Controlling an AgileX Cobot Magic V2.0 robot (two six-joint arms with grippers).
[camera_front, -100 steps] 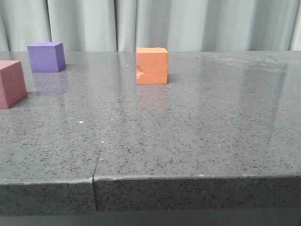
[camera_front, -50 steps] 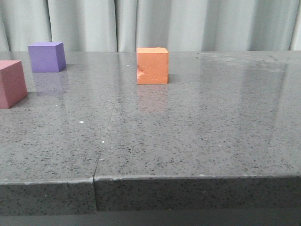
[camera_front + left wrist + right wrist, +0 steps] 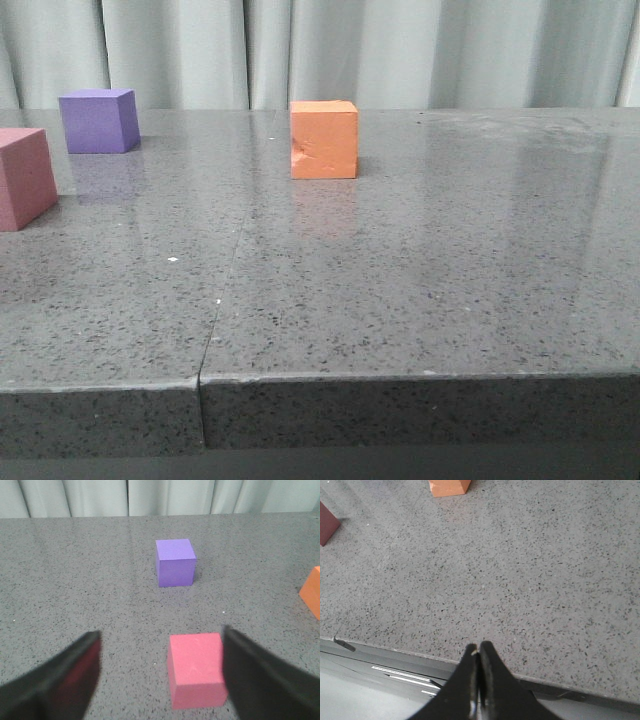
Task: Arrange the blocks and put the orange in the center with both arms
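The orange cube with a dent in its front face stands at the back middle of the table. The purple cube stands at the back left, the pink cube at the left edge nearer me. In the left wrist view my left gripper is open above the table, with the pink cube between the fingers, close to one of them; the purple cube lies beyond, and the orange cube's corner shows at the edge. My right gripper is shut and empty over the table's front edge. No gripper shows in the front view.
The grey speckled table has a seam running from the front edge toward the back. Pale curtains hang behind it. In the right wrist view the orange cube and the pink cube's corner lie far off.
The pink cube's view has barely shifted in the front view; nothing else has visibly moved.
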